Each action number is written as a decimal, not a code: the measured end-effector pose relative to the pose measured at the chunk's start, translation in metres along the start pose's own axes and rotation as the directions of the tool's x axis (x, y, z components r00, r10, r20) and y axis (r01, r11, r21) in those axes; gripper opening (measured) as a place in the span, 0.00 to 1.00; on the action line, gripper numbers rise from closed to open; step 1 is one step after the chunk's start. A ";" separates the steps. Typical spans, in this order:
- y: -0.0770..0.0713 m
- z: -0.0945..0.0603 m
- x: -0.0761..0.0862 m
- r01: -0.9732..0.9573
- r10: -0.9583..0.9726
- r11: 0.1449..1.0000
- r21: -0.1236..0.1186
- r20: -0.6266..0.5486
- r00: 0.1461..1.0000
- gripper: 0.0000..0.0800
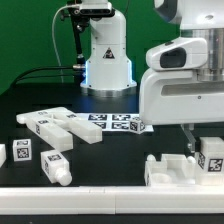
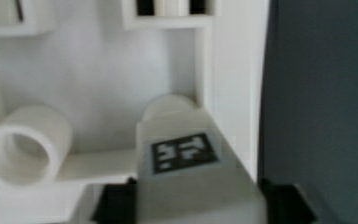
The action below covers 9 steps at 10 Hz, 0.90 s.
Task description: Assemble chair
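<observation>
In the exterior view my gripper (image 1: 193, 146) reaches down at the right, over a white chair piece (image 1: 172, 170) near the table's front edge. A white block with a marker tag (image 1: 211, 156) stands right beside the fingers. In the wrist view my gripper (image 2: 197, 200) is closing on a white wedge-shaped chair part with a tag (image 2: 181, 148). The dark fingers (image 2: 117, 202) are on both its sides. The part rests against the larger white piece (image 2: 87, 60), beside a short white cylinder (image 2: 23, 150).
Several loose white tagged chair parts lie at the exterior view's left: long ones (image 1: 60, 125) and small blocks (image 1: 21, 153) (image 1: 55, 165). The marker board (image 1: 116, 122) lies mid-table. The arm's base (image 1: 106, 55) stands behind it.
</observation>
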<state>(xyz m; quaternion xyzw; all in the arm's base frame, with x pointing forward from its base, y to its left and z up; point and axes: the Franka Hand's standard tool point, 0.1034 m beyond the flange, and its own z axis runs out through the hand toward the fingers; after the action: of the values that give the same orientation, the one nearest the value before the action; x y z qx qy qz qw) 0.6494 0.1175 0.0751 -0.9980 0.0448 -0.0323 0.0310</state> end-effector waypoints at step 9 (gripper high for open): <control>-0.001 0.001 0.001 -0.926 0.925 0.376 0.049 0.037 0.377 0.36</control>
<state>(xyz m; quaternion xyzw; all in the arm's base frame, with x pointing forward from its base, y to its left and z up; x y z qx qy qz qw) 0.6505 0.1190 0.0746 -0.8017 0.5929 -0.0093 0.0746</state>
